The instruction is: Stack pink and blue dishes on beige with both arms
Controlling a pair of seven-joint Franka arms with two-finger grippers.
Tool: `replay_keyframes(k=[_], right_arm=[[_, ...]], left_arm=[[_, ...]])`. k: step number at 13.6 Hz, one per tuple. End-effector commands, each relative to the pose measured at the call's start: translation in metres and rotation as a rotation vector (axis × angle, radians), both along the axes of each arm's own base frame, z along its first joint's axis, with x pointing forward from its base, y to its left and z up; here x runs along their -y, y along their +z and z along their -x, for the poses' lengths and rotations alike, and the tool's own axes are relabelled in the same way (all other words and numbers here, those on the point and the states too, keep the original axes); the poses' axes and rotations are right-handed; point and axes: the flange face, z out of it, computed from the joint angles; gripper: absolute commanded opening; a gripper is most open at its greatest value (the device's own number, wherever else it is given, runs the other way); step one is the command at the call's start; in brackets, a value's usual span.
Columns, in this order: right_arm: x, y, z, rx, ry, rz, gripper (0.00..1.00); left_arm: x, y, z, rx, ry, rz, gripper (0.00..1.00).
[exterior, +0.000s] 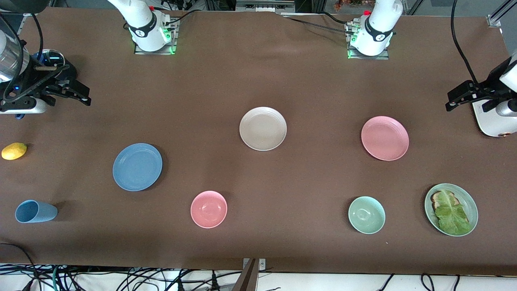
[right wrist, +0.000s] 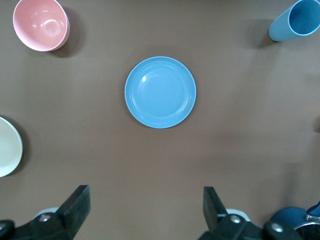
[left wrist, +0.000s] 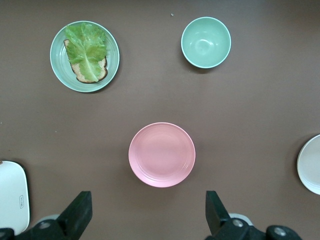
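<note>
The beige plate lies in the middle of the table. The blue dish lies toward the right arm's end and nearer the front camera; the pink dish lies toward the left arm's end. My right gripper hangs open and empty above the table at the right arm's end; its wrist view shows the blue dish ahead of the open gripper. My left gripper hangs open and empty at the left arm's end, with the pink dish just ahead of it.
Along the front edge stand a light-blue cup, a pink bowl, a pale green bowl and a green plate with toast and lettuce. A lemon lies at the right arm's end.
</note>
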Motion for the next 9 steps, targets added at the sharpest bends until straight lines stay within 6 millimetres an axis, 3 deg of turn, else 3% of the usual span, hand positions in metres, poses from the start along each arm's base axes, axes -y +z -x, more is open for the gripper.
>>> replay_keyframes(k=[1, 9], right_arm=[[0.001, 0.0037, 0.0002, 0.001, -0.002, -0.017, 1.0], [0.0002, 0.0037, 0.0003, 0.001, 0.0, -0.017, 1.0]], left_arm=[[-0.0016, 0.0036, -0.0004, -0.004, 0.001, 0.008, 1.0], [-0.005, 0.0036, -0.0003, -0.004, 0.007, 0.008, 1.0]])
